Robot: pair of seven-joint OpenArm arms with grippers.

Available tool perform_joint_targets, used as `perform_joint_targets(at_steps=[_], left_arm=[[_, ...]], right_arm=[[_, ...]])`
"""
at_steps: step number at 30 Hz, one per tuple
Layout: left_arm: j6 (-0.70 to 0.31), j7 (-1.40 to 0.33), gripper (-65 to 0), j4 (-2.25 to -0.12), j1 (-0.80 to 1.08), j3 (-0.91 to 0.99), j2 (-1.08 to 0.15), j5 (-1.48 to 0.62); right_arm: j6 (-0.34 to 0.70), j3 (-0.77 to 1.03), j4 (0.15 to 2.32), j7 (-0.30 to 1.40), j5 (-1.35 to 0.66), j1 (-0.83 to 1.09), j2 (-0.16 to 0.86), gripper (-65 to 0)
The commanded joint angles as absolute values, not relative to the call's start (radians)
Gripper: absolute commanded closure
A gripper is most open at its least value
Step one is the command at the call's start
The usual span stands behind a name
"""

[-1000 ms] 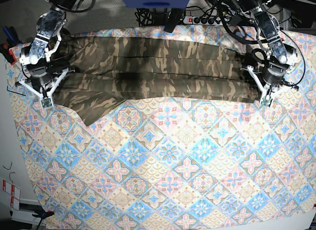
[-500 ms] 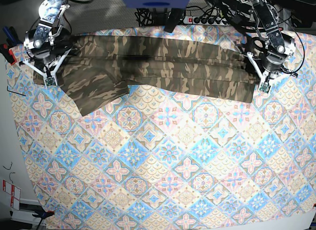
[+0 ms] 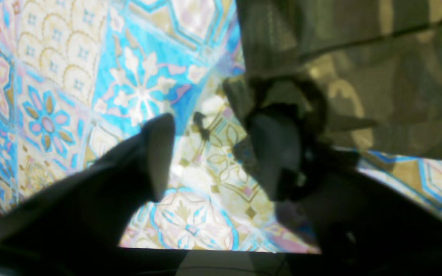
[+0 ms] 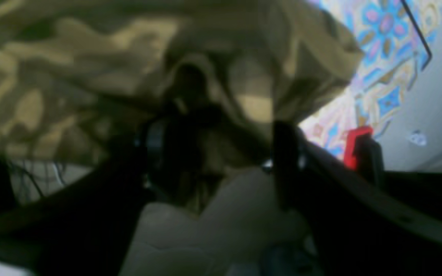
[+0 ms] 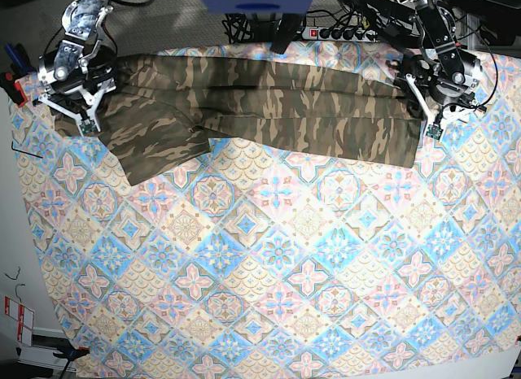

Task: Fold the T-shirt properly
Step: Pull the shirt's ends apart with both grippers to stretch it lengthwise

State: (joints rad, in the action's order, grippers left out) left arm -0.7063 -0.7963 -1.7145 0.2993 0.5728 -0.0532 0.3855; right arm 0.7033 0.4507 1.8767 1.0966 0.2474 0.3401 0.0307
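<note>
Base view: T-shirt lies as a long folded band along the far edge of the table, long axis running side to side, one sleeve flap spilling toward the near side at the view's left. Right tool sits over that left end; left tool over the other end. Each arm is nearest its own end, so any next fold would run along the band between them. Jaw state unreadable from this height.

Left wrist view: left tool has its jaws apart, only patterned tablecloth between them. The shirt's edge hangs just beyond the far finger; no cloth pinched.

Right wrist view: right tool with jaws spread; camouflage cloth bunches close in front and above. Frame is blurred and dark, so whether cloth touches a finger cannot be told. Red clip at the side.
</note>
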Motion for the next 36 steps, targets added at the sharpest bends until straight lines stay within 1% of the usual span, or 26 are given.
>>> perform_joint_targets(at_steps=[1,5,13,20,23,26,29,33,36], left_arm=[[-0.698,-0.788,-39.6,-1.736,0.295,0.576,-0.065,0.380],[-0.698,-0.788,-40.3,-1.779,0.286,0.576,-0.061,0.378],[-0.698,-0.788,-40.4,-1.929,0.272,0.576,0.016,0.377],[-0.698,-0.794,-40.4,-1.939,0.266,0.576,0.022,0.377],[-0.698,-0.794,-40.4,-1.939,0.265,0.576,0.021,0.377],[-0.698,-0.796,-40.4,-1.940,0.246,0.576,0.022,0.378],[-0.698,-0.796,-40.4,-1.939,0.243,0.576,0.024,0.378],[-0.698,-0.796,-40.4,-1.937,0.228,0.576,0.024,0.378],[-0.698,-0.799,-40.4,-1.936,0.206,0.576,0.024,0.381]], right_arm=[[0.698,0.473,1.899,1.093,0.255,0.335,0.044,-38.3],[0.698,0.507,1.936,1.090,0.255,0.317,0.042,-38.6],[0.698,0.516,1.969,1.032,0.255,0.312,0.042,-38.6],[0.698,0.526,1.969,1.036,0.259,0.321,0.042,-38.5],[0.698,0.610,1.969,1.027,0.259,0.344,-0.002,-38.5],[0.698,0.754,1.969,1.026,0.260,0.312,-0.051,-38.5],[0.698,0.851,1.969,1.026,0.260,0.266,-0.058,-38.5],[0.698,0.831,1.969,1.026,0.262,0.257,-0.031,-38.5],[0.698,0.783,1.969,1.026,0.262,0.257,-0.022,-38.5]])
